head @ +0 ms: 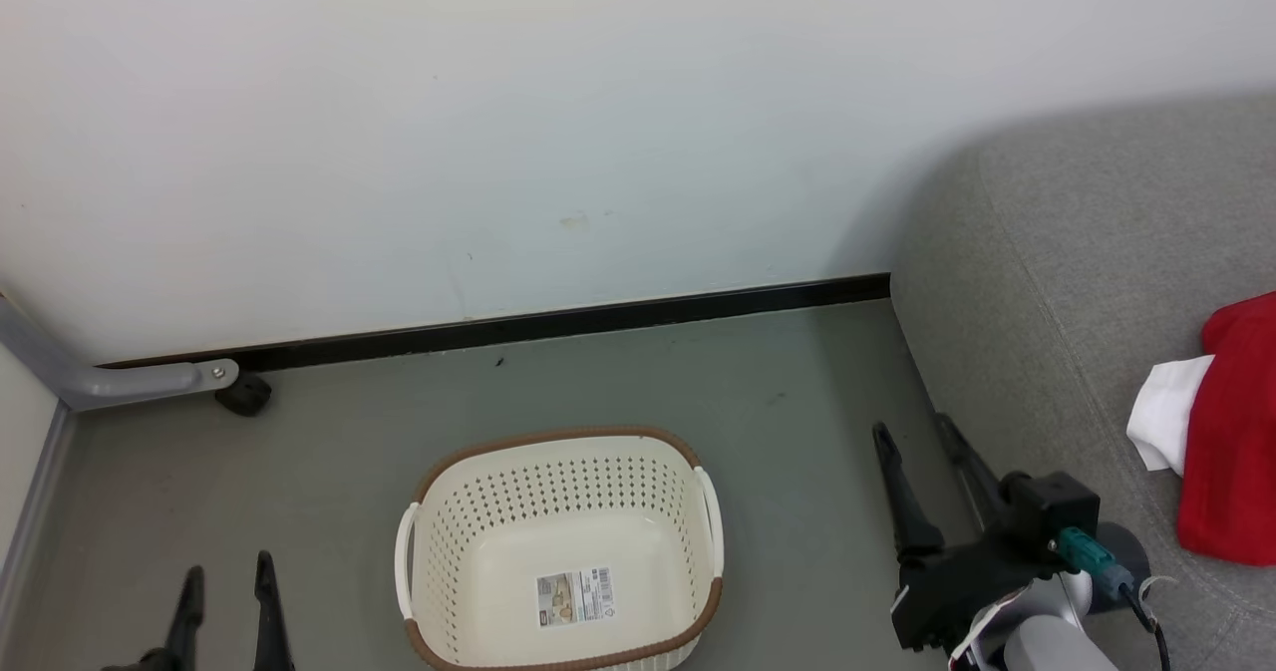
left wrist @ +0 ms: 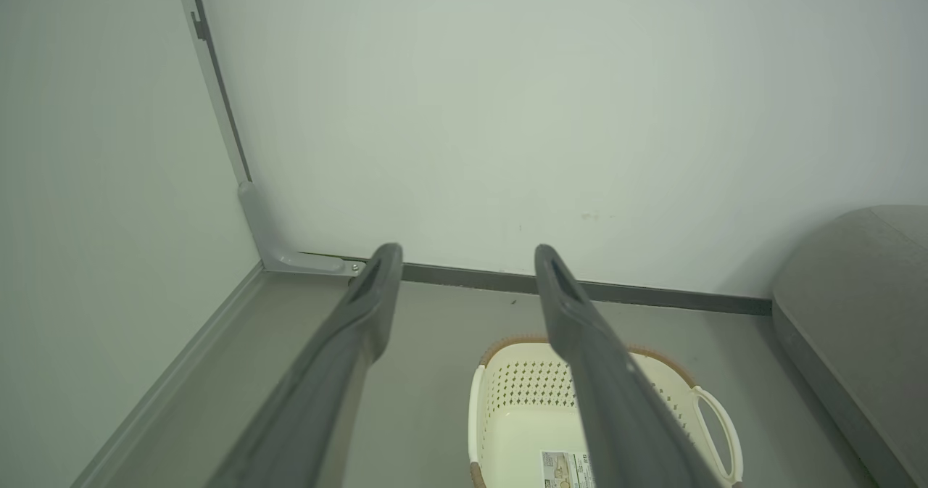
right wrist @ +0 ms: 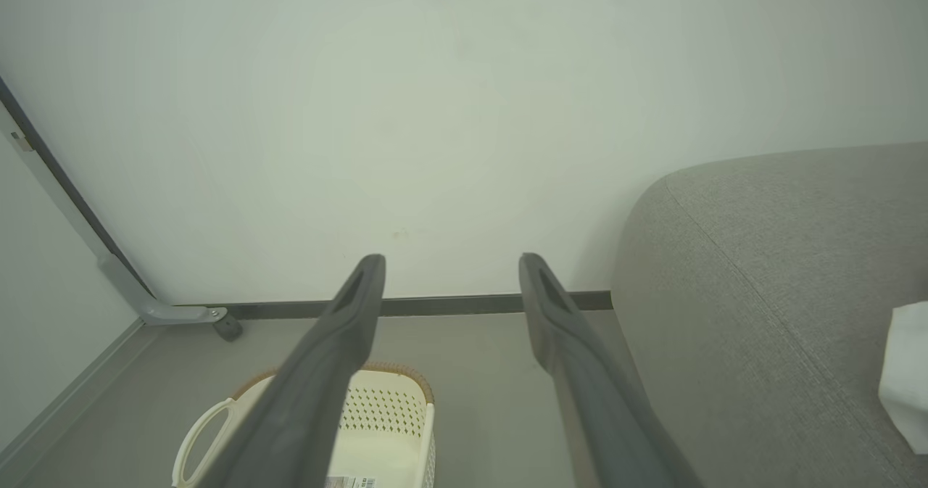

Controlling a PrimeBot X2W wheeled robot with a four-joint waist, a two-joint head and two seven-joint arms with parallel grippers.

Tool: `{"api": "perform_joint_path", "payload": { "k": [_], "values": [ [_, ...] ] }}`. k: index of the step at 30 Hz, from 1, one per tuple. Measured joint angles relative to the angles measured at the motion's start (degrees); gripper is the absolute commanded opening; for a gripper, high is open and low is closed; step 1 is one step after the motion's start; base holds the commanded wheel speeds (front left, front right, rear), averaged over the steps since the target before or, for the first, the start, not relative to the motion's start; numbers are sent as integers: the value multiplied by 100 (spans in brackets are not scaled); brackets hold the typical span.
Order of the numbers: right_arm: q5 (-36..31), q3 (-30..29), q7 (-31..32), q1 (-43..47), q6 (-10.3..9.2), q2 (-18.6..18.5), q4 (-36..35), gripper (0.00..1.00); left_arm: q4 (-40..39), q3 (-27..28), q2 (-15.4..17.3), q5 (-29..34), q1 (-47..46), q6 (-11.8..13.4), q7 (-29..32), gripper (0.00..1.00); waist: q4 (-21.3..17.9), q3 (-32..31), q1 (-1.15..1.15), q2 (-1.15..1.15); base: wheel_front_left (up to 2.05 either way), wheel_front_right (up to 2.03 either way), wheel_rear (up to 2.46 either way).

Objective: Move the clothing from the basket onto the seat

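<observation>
Left gripper (head: pixel 227 596) fingers parted with nothing between them, low and just left of the basket (head: pixel 558 439). Right gripper (head: pixel 912 432) fingers likewise apart and gripping nothing, between the basket and the near edge of the seat (head: pixel 1077 252). Basket stands upright on the floor (head: pixel 797 402) near the wall (head: pixel 598 103), its inside bottom bare around the label sticker (head: pixel 575 596); clothing (head: pixel 1231 432), red with white trim, lies bunched on the seat, well apart from the basket.
</observation>
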Motion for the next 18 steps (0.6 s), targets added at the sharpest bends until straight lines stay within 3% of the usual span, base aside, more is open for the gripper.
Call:
{"api": "perform_joint_path", "payload": {
  "k": [8,18],
  "values": [
    [75,-27,11,376,8,26,288,0,290,-64,-263,-76,128,-33,67,0,4,1,0,0,0,0,0],
    [983,-303,259,374,68,27,203,0,318,38,-344,-835,97,-154,336,0,23,8,0,0,0,0,0]
  ]
}}
